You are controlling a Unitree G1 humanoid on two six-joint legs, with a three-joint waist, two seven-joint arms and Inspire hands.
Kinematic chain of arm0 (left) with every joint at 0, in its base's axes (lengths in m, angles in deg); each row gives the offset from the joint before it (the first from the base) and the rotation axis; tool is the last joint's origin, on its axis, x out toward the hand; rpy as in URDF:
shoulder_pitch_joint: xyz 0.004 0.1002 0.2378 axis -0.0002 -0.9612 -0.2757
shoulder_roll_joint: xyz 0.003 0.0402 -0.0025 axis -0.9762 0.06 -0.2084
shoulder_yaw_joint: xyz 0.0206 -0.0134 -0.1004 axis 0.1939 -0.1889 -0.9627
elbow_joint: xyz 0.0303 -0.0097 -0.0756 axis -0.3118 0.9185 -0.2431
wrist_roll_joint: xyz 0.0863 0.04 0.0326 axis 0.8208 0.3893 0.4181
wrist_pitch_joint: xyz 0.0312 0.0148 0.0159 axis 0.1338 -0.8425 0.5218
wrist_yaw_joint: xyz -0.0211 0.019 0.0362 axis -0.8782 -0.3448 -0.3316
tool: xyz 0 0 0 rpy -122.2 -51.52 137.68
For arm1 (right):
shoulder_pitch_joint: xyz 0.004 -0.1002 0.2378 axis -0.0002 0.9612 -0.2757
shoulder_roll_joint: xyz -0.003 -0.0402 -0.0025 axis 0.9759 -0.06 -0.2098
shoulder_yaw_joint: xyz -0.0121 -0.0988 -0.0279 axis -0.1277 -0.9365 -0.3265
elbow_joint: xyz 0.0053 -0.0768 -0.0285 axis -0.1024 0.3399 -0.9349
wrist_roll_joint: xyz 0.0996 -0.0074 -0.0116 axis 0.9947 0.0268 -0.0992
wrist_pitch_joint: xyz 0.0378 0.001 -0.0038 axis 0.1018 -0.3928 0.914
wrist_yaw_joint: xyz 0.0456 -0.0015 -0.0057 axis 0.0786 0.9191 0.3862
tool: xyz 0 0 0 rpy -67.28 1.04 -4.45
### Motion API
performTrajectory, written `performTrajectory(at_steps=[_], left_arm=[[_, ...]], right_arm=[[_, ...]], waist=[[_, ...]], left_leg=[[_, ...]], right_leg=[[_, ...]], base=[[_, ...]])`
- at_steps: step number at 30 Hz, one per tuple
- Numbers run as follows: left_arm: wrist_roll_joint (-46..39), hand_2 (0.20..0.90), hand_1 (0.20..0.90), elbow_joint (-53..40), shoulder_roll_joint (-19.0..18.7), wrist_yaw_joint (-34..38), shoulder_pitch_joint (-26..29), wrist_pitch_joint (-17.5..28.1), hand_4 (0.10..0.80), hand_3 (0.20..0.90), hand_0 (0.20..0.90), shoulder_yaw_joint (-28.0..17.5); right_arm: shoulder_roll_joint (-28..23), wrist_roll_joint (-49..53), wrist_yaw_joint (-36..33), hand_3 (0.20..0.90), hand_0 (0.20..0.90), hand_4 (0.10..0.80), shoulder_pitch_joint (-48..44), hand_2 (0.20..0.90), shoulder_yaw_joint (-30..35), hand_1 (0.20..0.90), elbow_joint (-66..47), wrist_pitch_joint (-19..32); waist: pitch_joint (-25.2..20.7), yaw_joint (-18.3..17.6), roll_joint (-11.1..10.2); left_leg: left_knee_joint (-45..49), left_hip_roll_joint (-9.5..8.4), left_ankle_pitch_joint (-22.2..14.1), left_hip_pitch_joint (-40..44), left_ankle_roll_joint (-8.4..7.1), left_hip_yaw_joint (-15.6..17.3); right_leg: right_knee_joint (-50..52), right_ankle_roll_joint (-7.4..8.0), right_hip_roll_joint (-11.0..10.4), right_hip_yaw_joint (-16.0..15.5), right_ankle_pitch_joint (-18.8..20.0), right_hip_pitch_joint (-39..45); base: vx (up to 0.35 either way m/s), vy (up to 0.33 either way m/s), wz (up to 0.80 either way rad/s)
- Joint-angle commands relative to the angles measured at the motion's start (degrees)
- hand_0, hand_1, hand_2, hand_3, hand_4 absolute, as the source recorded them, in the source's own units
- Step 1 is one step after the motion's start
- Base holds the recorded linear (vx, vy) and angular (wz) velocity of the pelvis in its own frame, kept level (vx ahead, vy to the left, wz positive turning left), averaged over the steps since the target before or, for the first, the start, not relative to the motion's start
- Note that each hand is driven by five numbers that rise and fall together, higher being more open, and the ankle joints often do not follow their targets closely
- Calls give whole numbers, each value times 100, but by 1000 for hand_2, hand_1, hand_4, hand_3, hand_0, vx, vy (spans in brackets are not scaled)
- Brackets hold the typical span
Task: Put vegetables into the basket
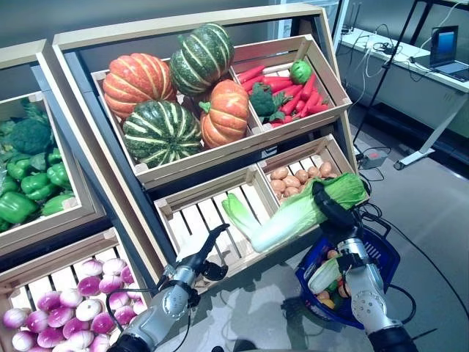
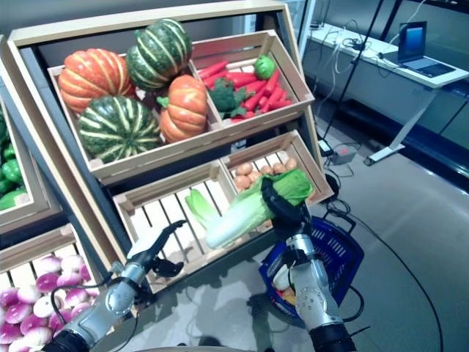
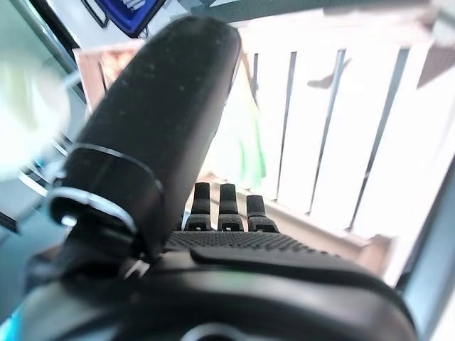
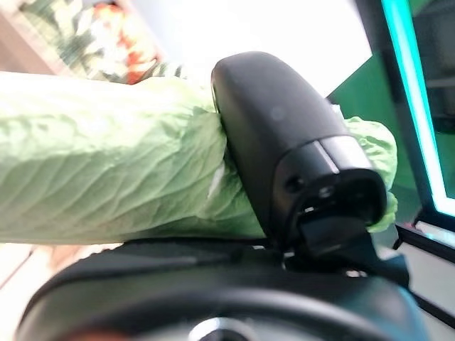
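Shelf stand [image 1: 110,183]: stood behind everything; its upper crate held pumpkins [image 1: 139,81]; the slatted lower crate [image 1: 212,220] still held another cabbage.
Basket [image 1: 381,257]: blue, on the floor just right of the stand's lower crate; already held some vegetables.
Napa cabbage [image 1: 293,216]: carried in the air; long axis ran from its pale stalk end over the slatted crate to its leafy end over the potatoes [image 1: 293,180]; basket lay below and right of it.
Right hand [image 1: 326,202]: wrapped round the leafy end, thumb over the leaves; nearer the basket by far.
Left hand [image 1: 201,253]: at the crate's front edge; fingers loose, nothing held.
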Motion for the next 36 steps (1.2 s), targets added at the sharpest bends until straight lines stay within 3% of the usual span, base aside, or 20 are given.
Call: performTrajectory(at_steps=[1,8,12,17,23,32,36], left_arm=[[-593,900,900,10,-28,305,488,392,800,900,900,-769],[-1718,900,900,-19,217,-166,330,583,800,900,900,-1142],[-2164,900,900,68,384,-473,350,582,800,900,900,-1084],[-2102,900,900,52,338,-569,433,693,800,900,900,-890],[-2078,900,900,3,160,-660,598,747,800,900,900,-711],[-2325,900,900,-82,-207,-1100,835,611,800,900,900,-329],[-2416,900,900,-185,-304,-1245,821,652,800,900,900,-239]], right_arm=[[-11,-531,-91,300,300,400,-237,300,502,300,-321,641],[89,-1080,-766,300,300,400,-1,300,692,300,257,1014],[82,-1457,-1270,300,300,400,-52,300,766,300,767,1243],[-137,-1648,-1859,300,300,400,-259,300,866,300,1226,1298],[-593,-2260,-2515,300,300,400,-639,300,959,300,1826,1185],[-1956,-2588,-3274,300,300,400,-1997,300,1128,300,3053,840],[-2143,-2427,-3399,300,300,400,-2211,300,1196,300,3064,807]], waist=[[-14,-60,-91],[57,-120,-101],[70,-150,-89],[80,-136,-76],[113,-44,-86],[292,261,-91],[325,315,-74]], left_leg=[[14,35,-175,105,35,-94],[14,55,-167,98,30,-50],[14,75,-180,126,23,-9],[14,85,-194,142,19,18],[14,81,-192,170,30,11],[290,91,-266,81,30,-79],[306,70,-277,47,32,-147]], right_leg=[[63,-166,-99,153,227,86],[55,-173,-86,212,257,64],[43,-177,-69,251,265,81],[48,-182,-39,294,261,81],[84,-194,-23,284,243,87],[307,-245,-59,190,139,59],[360,-239,-79,131,102,69]], base=[[-19,-8,-6],[-24,-17,-7],[3,-8,-6],[15,-11,-4],[22,-27,-5],[9,-47,-4],[14,-26,1]])
